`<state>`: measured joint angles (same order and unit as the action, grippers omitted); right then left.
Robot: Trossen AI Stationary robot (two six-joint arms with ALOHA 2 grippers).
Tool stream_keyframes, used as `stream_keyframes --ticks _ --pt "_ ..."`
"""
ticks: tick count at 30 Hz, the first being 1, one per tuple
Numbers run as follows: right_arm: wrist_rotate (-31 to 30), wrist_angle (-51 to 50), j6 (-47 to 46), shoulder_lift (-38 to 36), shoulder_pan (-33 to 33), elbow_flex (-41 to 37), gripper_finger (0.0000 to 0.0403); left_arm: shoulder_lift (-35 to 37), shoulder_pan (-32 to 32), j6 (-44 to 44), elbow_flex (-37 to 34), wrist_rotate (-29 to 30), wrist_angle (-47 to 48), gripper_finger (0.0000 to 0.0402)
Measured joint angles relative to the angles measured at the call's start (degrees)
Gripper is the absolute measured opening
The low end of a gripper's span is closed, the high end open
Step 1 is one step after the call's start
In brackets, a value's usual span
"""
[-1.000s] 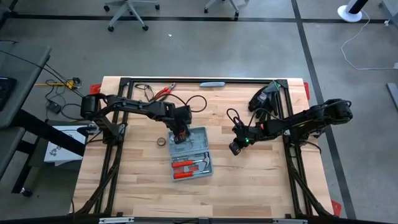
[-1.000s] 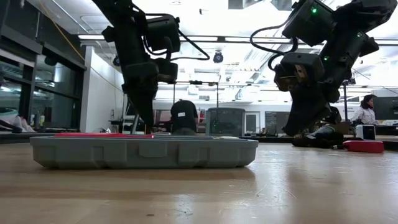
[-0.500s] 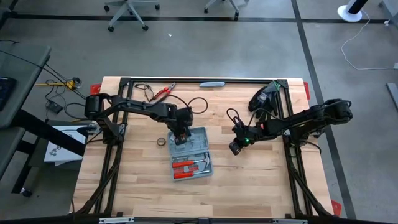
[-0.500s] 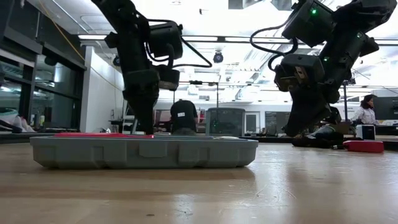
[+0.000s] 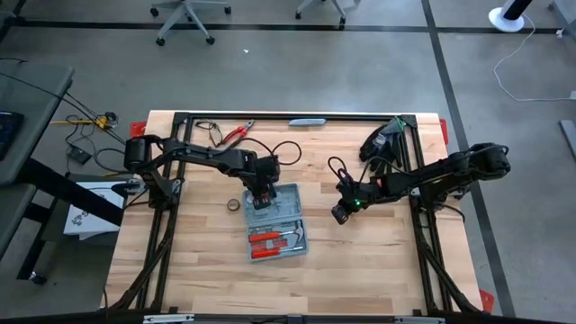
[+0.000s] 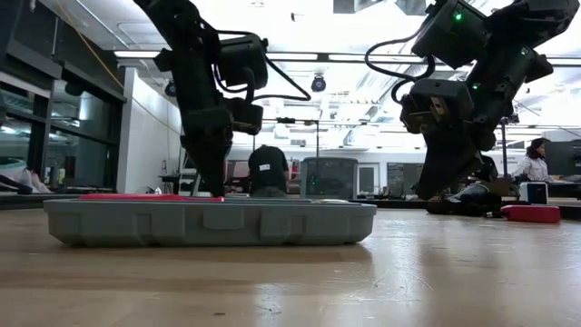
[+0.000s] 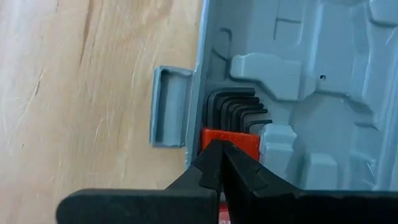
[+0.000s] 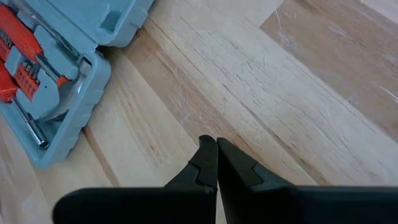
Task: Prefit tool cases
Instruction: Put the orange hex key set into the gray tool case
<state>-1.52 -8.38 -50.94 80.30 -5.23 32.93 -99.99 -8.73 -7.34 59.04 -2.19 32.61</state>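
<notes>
Directly beneath the closed left gripper (image 7: 219, 149) lies the open tool case (image 5: 276, 220); right gripper (image 8: 216, 149) closed, beside it.

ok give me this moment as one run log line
left hand: shut, over the hex key set in the open tool case | right hand: shut, above bare table beside case

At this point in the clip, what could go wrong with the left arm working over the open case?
The left gripper, fingers shut, sits over the red holder of hex keys by the tool case edge; pushing down could tip or slide the case. A tape roll lies close beside the case and might be knocked. The right gripper waits shut over bare table.
</notes>
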Motion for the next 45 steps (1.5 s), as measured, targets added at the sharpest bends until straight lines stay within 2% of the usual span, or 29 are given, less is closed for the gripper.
stream_keyframes --ticks 6,19,24,29,36,45 --pt "0.0 0.0 -0.02 -0.01 0.0 0.0 0.0 -3.23 0.52 0.51 0.18 -2.04 -0.69 0.0" --pt "-0.5 -0.02 -0.59 0.01 0.02 0.0 0.0 -3.31 0.63 0.49 0.03 -2.61 -1.36 0.0" --pt "-0.5 0.0 -0.61 0.01 0.02 0.0 0.0 -1.3 0.59 0.11 0.59 -2.18 -0.47 0.0" --pt "-0.5 -0.04 -0.54 0.01 0.01 0.0 0.0 1.77 0.48 0.09 2.5 0.72 0.71 0.0" --pt "-0.5 -0.02 -0.51 -0.01 0.02 0.0 0.0 3.33 1.06 -1.34 2.87 -0.22 1.66 0.0" --pt "-0.48 -0.04 -0.79 -0.01 0.0 0.0 0.0 2.23 2.81 -2.77 -2.45 -0.52 1.49 0.0"
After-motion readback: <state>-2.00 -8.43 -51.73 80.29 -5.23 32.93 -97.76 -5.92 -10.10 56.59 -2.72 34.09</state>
